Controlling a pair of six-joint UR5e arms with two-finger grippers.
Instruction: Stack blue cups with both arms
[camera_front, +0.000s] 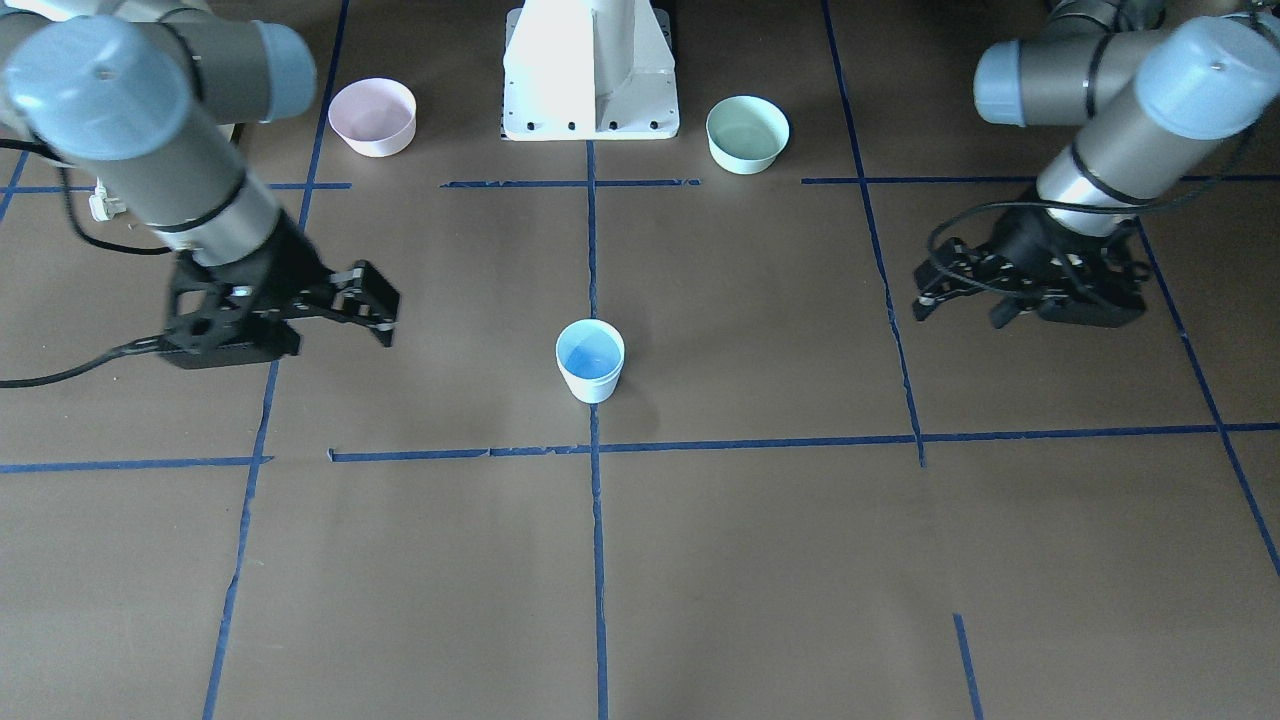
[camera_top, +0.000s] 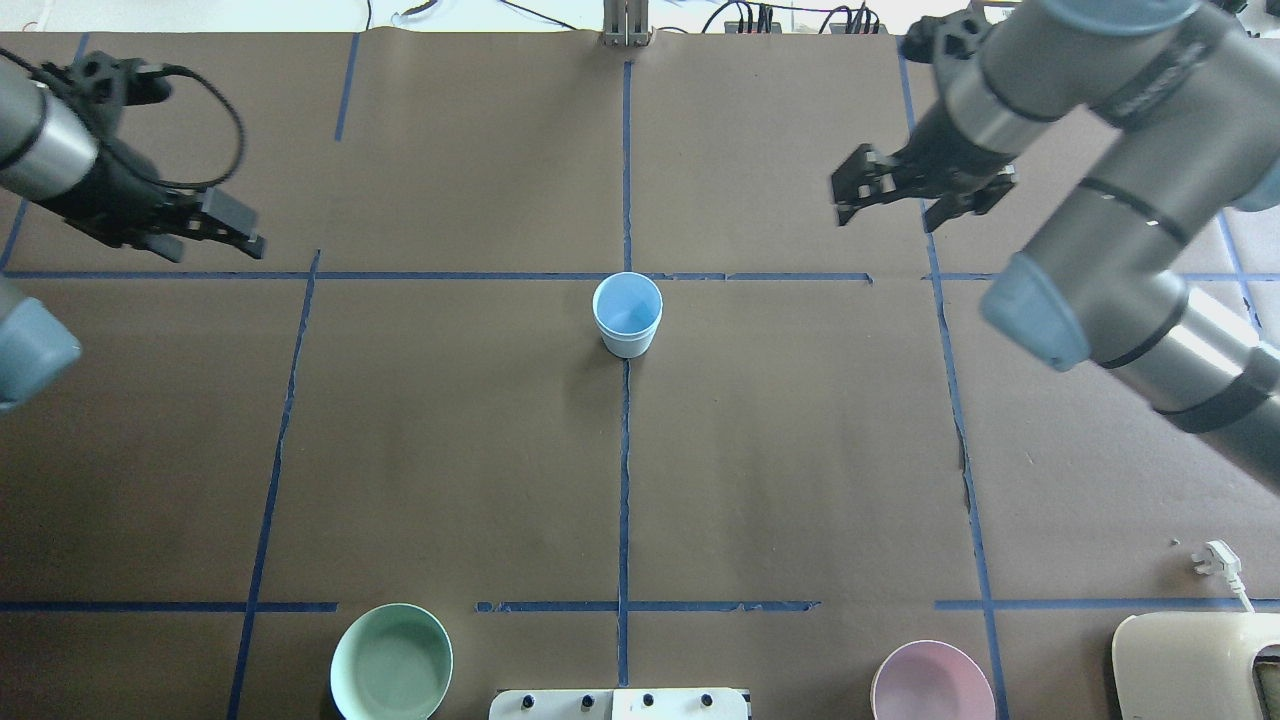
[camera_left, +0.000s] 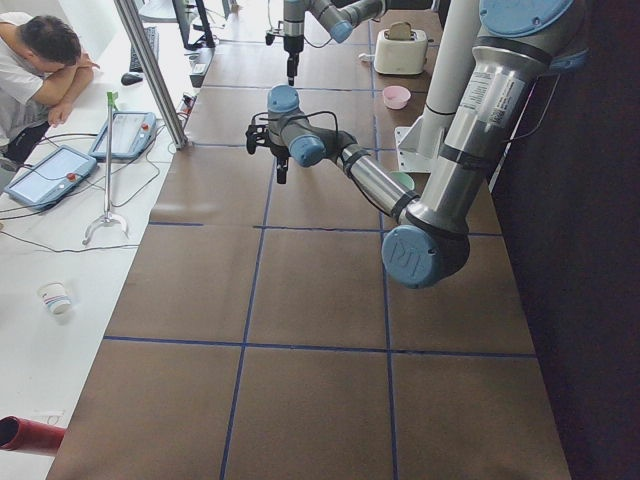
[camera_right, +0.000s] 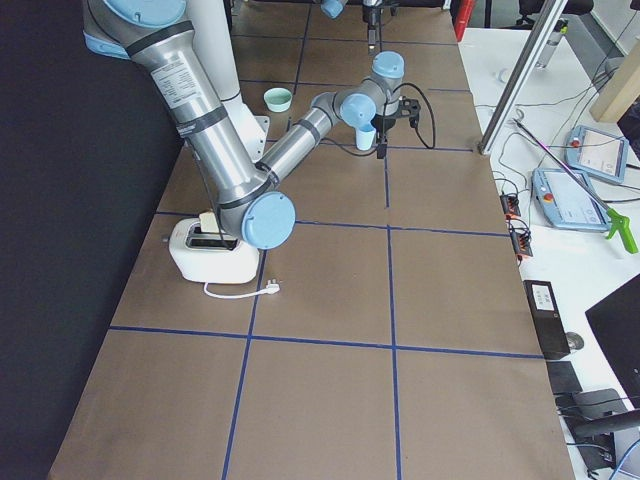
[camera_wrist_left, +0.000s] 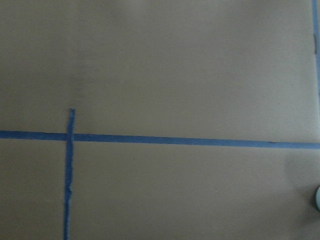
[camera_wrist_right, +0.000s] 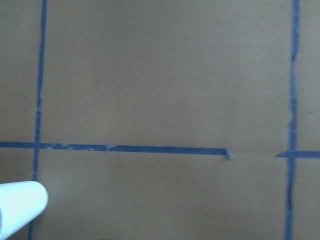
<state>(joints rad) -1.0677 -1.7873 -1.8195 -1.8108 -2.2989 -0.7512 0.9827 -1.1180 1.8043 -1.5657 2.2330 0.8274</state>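
Note:
One pale-blue cup (camera_front: 590, 360) stands upright on the centre tape line (camera_top: 627, 315). I see no second cup apart from it and cannot tell whether one is nested inside. It also shows in the exterior right view (camera_right: 365, 138) and at the lower left of the right wrist view (camera_wrist_right: 20, 206). My left gripper (camera_top: 215, 248) hovers far to the cup's left, open and empty (camera_front: 960, 305). My right gripper (camera_top: 885, 218) hovers to the cup's far right, open and empty (camera_front: 330, 320).
A mint-green bowl (camera_top: 391, 662) and a pink bowl (camera_top: 932, 685) sit near the robot's base (camera_front: 590, 70). A toaster (camera_top: 1190, 665) with a loose plug (camera_top: 1215, 560) is at the near right corner. An operator (camera_left: 40, 60) sits beyond the table.

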